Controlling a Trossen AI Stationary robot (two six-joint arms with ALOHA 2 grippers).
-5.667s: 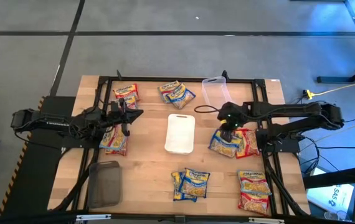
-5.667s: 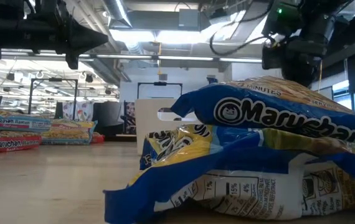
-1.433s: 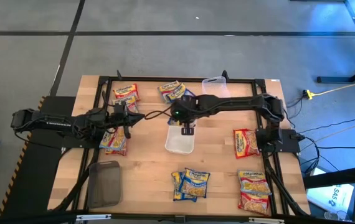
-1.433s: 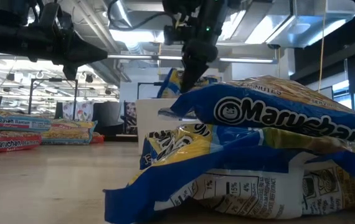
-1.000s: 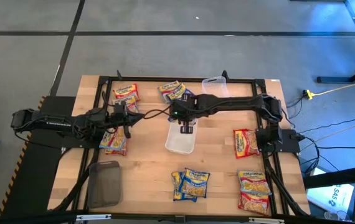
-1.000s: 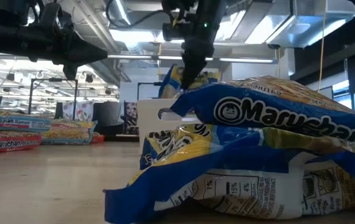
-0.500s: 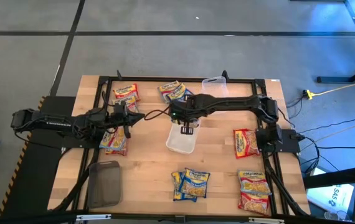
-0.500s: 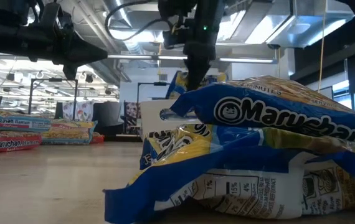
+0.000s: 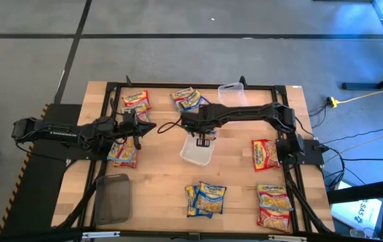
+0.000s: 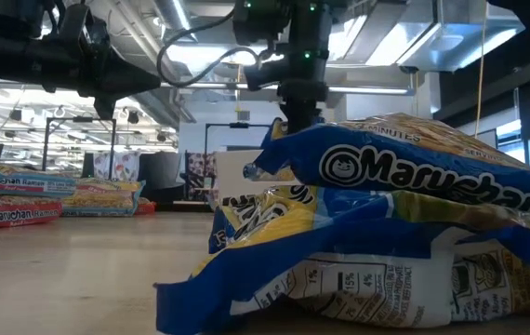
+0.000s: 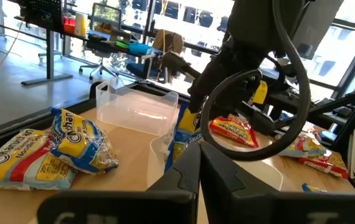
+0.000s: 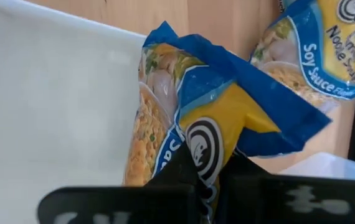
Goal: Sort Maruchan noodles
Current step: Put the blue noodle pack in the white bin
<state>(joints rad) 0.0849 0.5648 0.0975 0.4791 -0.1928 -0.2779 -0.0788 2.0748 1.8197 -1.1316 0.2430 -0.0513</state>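
The Maruchan noodles lie in small piles about the table: at the far left [image 9: 135, 101], under my left arm [image 9: 124, 153], at the far middle [image 9: 190, 99], at the right [image 9: 265, 153] and along the near edge [image 9: 205, 198]. My right gripper [image 9: 203, 139] reaches down over the far end of the white tray [image 9: 193, 156], shut on a blue-bordered packet [image 12: 190, 106]. My left gripper [image 9: 140, 128] stays shut and level at the table's left, touching nothing. My right gripper pinches the blue packet between its two fingers at one end [image 12: 197, 150]. The fingers come from above, pointing steeply down. The packet hangs below them, crumpled, at the tray's rim [image 12: 137, 56]. Whether its lower end touches the tray, I cannot tell.
A clear plastic tub [image 9: 232, 96] stands at the far edge, right of the middle. A dark mesh container [image 9: 113, 198] sits at the near left. Two blue packets [image 10: 386, 223] lie right in front of the low camera.
My right gripper has swung over the white tray and tipped more steeply downward, still shut on the blue packet. The tray has shifted a little toward the table's right.
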